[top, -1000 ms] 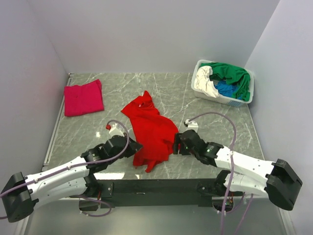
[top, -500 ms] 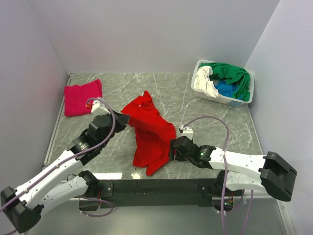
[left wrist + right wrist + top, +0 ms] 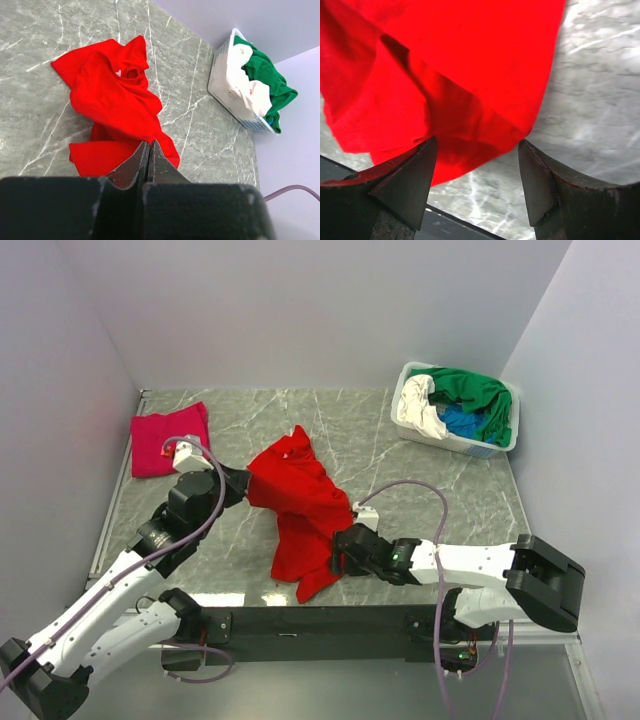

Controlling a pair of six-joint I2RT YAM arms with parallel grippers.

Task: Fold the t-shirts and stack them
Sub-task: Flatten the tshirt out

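A bright red t-shirt (image 3: 305, 510) lies crumpled in the middle of the table. My left gripper (image 3: 243, 485) is at its left edge. In the left wrist view the jaws (image 3: 149, 144) are shut on a fold of the red cloth (image 3: 110, 95). My right gripper (image 3: 338, 550) is open at the shirt's lower right edge. In the right wrist view the red cloth (image 3: 460, 65) hangs between and just above its spread fingers (image 3: 477, 147). A folded magenta-pink t-shirt (image 3: 170, 440) lies flat at the back left.
A white plastic basket (image 3: 450, 440) at the back right holds a green shirt (image 3: 480, 390), a white one (image 3: 415, 410) and a blue one (image 3: 462, 423); it also shows in the left wrist view (image 3: 225, 95). A black mounting bar (image 3: 320, 620) runs along the near edge.
My left gripper moved from the shirt's near left side back to its left edge and now pinches it. My right gripper slid left to the shirt's lower right edge.
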